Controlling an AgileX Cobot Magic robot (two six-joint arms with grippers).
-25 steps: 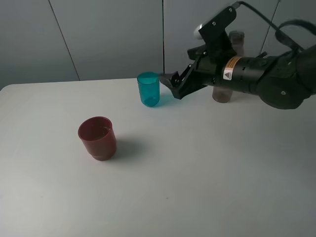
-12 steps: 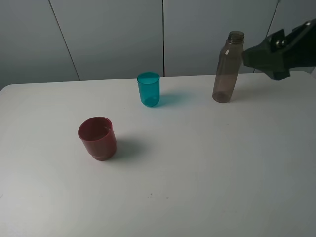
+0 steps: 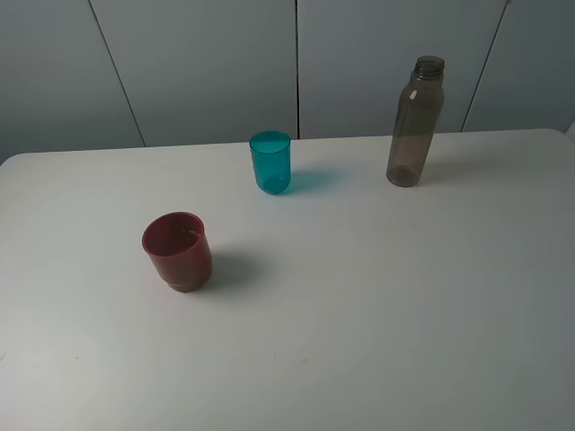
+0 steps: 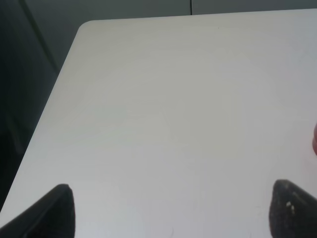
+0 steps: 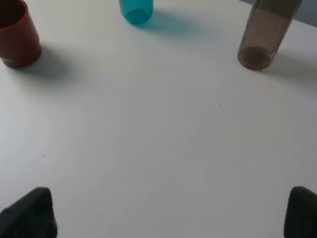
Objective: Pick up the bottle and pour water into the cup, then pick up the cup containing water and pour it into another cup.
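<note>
— Where do things stand?
— Tall smoky grey-brown plastic bottle point(image 3: 415, 122) near the white worktop's point(image 3: 377, 296) far edge, small translucent teal tumbler point(image 3: 270, 162) alongside, squat dark red cup point(image 3: 178, 251) nearer the left edge.
— Grippers?
— Right gripper point(image 5: 171, 210) spread wide, empty; left gripper point(image 4: 173, 210) likewise.

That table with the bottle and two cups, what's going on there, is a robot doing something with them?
Right now nothing is being handled. The bottle, uncapped, the teal cup and the dark red cup all stand upright and apart on the white table. Both arms are out of the overhead view. The left gripper and the right gripper hang open over bare tabletop, holding nothing. I cannot tell whether either cup holds water.
</note>
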